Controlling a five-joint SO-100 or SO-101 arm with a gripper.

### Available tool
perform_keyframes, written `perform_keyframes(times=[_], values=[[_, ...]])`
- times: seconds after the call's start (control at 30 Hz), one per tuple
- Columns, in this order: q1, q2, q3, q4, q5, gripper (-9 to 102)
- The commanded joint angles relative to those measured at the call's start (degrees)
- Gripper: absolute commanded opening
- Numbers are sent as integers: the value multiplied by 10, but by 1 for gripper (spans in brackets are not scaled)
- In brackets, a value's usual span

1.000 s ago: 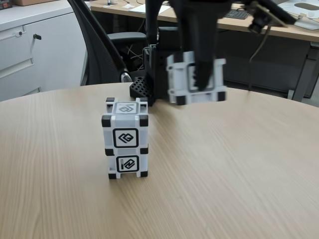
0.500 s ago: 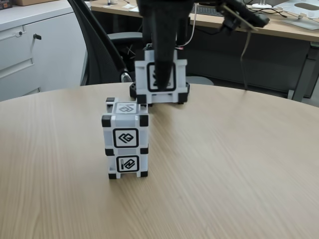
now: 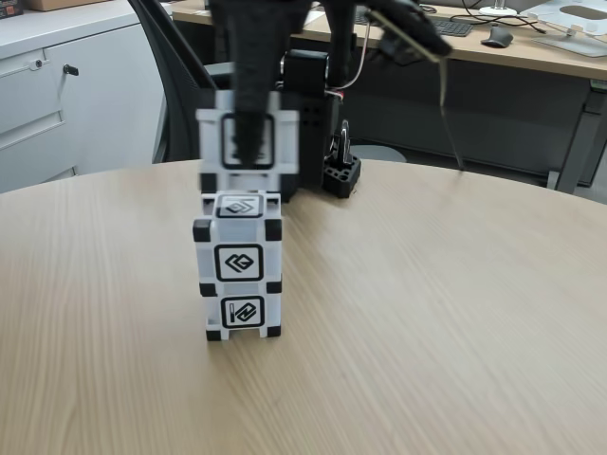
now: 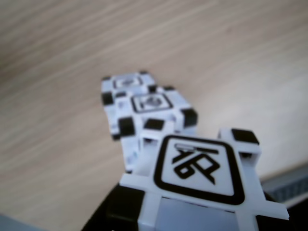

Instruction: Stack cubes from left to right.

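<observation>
Now the claw [image 3: 248, 142] grips the third cube [image 3: 248, 140], blurred, directly over the two-cube stack [image 3: 239, 265] on the table [image 3: 427, 313]. The placing step seems in hand; next, the cube likely needs squaring and a straight descent onto the top cube just below.

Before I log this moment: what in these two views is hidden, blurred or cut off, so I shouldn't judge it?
- Held cube: motion-blurred in the fixed view; its symbol is unreadable there, and whether it touches the top stacked cube is unclear.
- Gripper: one dark finger crosses the cube's front; the other is hidden behind the cube.
- Bottom cube: in the wrist view its symbol is blurred.
- Wrist view: the held cube is cut off by the bottom edge.
</observation>
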Motion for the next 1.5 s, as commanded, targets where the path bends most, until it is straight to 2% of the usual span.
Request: perform_keyframes(times=[0.0,0.6,0.97,1.47], values=[[25,21,-12,-4,-18,0],[46,11,-4,-5,-11,0],[33,9,-3,-5,27,0],[33,-68,-3,-5,32,0]])
